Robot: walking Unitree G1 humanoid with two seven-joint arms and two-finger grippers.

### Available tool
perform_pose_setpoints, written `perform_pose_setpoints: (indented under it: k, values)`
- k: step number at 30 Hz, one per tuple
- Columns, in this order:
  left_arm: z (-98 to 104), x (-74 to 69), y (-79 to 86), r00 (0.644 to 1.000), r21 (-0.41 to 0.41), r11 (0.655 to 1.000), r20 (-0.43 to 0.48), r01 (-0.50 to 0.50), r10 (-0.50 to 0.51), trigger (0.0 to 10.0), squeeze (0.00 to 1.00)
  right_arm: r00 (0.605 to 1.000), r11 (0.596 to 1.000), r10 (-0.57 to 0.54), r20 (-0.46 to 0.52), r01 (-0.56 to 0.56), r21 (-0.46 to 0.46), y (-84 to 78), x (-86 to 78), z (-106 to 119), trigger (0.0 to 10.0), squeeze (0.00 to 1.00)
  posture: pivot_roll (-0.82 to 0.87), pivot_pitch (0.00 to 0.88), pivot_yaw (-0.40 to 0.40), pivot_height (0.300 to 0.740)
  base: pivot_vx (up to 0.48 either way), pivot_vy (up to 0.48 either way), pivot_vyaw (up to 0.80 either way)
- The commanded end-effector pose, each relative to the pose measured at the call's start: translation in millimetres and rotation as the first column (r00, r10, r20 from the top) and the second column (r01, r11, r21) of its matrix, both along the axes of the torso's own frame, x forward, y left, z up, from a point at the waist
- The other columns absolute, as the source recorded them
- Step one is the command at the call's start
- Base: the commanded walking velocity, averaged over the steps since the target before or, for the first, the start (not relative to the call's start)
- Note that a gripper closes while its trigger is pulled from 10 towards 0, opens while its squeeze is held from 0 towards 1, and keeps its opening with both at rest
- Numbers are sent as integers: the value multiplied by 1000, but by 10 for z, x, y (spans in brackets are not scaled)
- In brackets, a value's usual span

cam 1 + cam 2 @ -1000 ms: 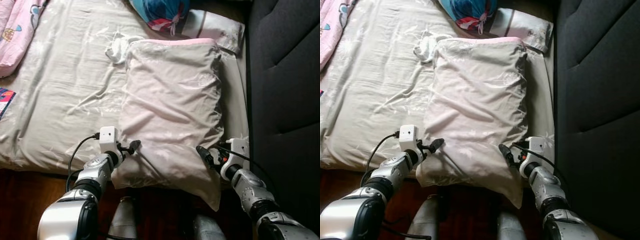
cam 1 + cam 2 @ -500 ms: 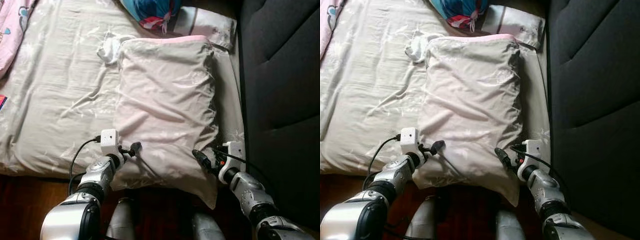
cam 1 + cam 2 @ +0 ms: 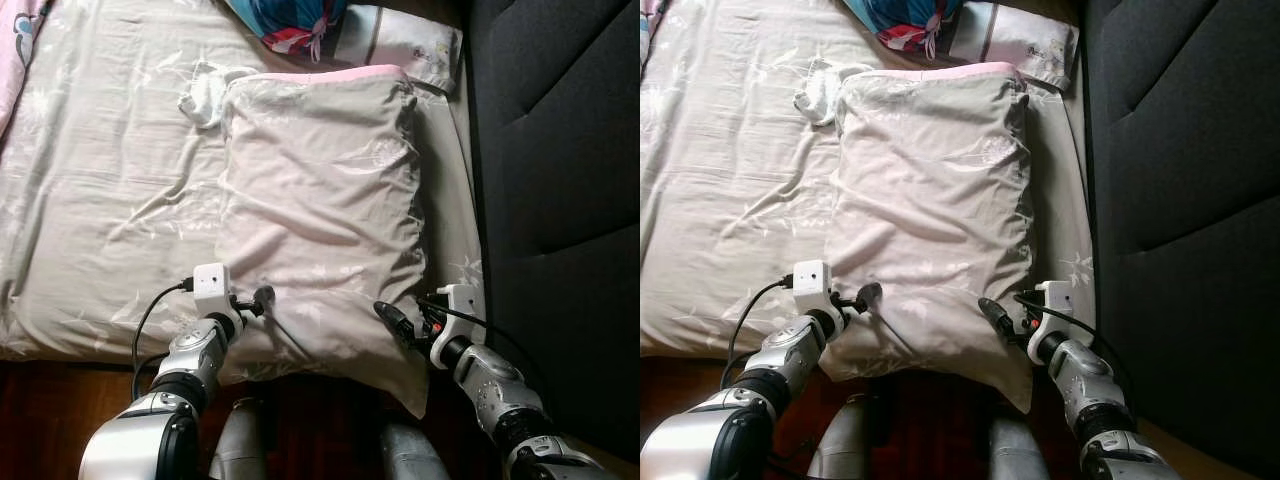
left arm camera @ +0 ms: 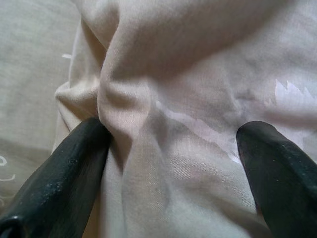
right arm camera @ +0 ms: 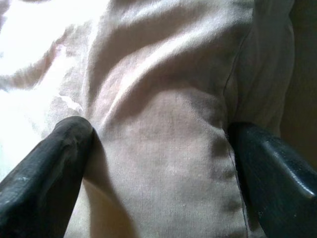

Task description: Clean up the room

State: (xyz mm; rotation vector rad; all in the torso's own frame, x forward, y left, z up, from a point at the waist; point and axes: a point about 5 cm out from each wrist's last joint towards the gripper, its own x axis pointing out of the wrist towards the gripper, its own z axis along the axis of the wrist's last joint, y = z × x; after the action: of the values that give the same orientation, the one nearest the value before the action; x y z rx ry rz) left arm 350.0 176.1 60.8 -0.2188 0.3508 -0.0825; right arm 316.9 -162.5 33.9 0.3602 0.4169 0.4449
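You have a large pale pillow (image 3: 320,210) lying lengthwise on the bed (image 3: 90,190), its near end overhanging the bed's edge toward the robot and its far end, trimmed with a pink strip, reaching away from the robot. Your left gripper (image 3: 262,297) sits at the pillow's near left corner and your right gripper (image 3: 385,314) at its near right corner. In both wrist views the black fingers (image 4: 64,173) are spread wide with the pillow cloth bunched between them, the tips pressing into the fabric, so neither pair has closed on it yet. Around the pillow: a small crumpled white cloth (image 3: 203,92) lies on the sheet just beside the pillow's far left corner, touching or nearly so. A blue and red patterned bundle (image 3: 290,22) rests beyond the far end, and next to it a flat white packet (image 3: 405,42) sits close to the pillow's far right corner. A dark upholstered panel (image 3: 560,150) runs along your right, close to the right arm, leaving only a narrow strip of bed there. Dark wooden floor (image 3: 50,410) shows below the bed's edge.
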Motion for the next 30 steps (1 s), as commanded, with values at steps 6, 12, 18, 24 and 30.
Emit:
perform_pose_setpoints:
  k: [6,12,18,24,30]
  values:
    - [-335,-230,-97,990,-61,998,-140,26,-34,10000,0,992,997,69,-108,-67,28,85,-222,-243,0,0,16,633,-86,740,0,0,0]
    - [-364,-256,-134,989,-76,997,-140,33,-44,0,0,990,996,82,-117,-79,32,110,-251,-269,0,0,17,626,-86,740,0,0,0]
    - [-350,-245,-158,990,-88,995,-131,40,-51,0,0,988,996,89,-123,-84,41,149,-263,-282,0,0,23,610,-84,740,0,0,0]
    - [-326,-228,-162,991,-96,994,-118,47,-58,0,0,988,995,91,-129,-86,42,165,-274,-295,0,0,24,599,-80,740,0,0,0]
    - [-314,-219,-173,992,-106,993,-111,47,-59,0,0,987,996,88,-138,-83,40,165,-295,-320,0,0,31,581,-75,740,0,0,0]
